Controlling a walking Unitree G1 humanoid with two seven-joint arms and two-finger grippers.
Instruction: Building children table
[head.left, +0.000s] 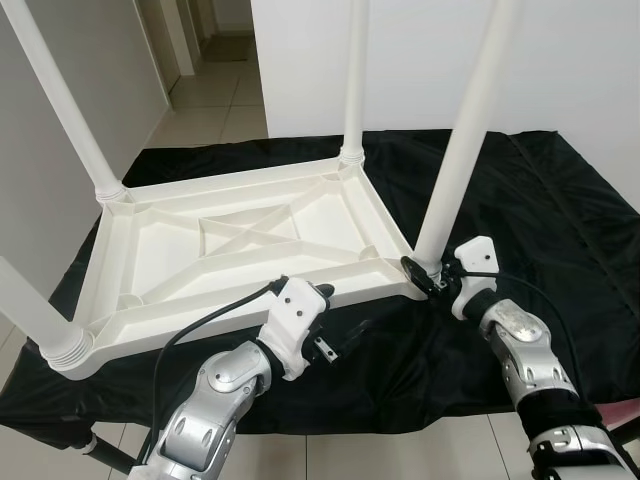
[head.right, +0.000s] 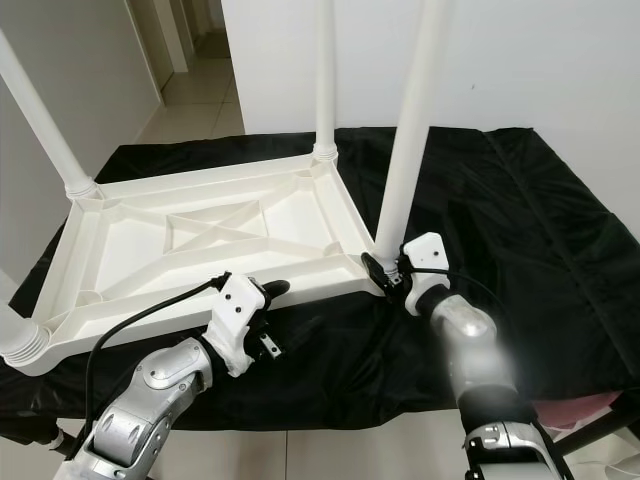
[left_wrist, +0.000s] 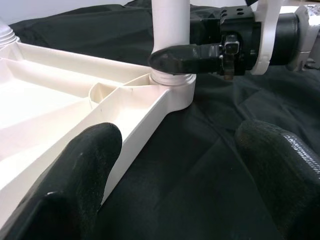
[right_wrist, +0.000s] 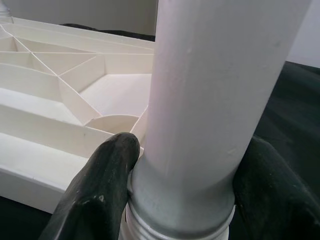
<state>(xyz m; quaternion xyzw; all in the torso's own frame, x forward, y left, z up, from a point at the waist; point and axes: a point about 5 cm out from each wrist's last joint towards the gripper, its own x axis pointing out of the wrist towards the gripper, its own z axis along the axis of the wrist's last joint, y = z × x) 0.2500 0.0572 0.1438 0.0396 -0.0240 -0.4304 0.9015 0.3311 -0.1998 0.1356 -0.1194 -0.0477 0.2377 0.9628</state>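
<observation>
We see the white plastic children's table (head.left: 240, 240) lying upside down on the left part of a black cloth (head.left: 520, 200) draped over a low surface. Its underside faces up: a smooth, matte rectangular tray shape with raised ribs crossing in an X and a rounded socket at each corner. Four round white legs stand up from those sockets; the near-right leg (head.left: 455, 170), at about 3 o'clock from the tabletop's middle, is a plain tube that ends in a ridged, threaded collar where it meets the socket.

The right end effector (head.left: 428, 272) pinches that leg just above the collar, one black finger pressed on each side of the tube, as we see in the right wrist view. The left end effector (head.left: 318, 300) sits at about 6 o'clock, just beside the tabletop's near rim, its two fingers (left_wrist: 75, 185) spread apart with nothing between them, hovering over the rim and the cloth. The cloth is thin, slightly glossy and creased. Pale floor tiles (head.left: 215, 100) lie beyond at 12 o'clock.
</observation>
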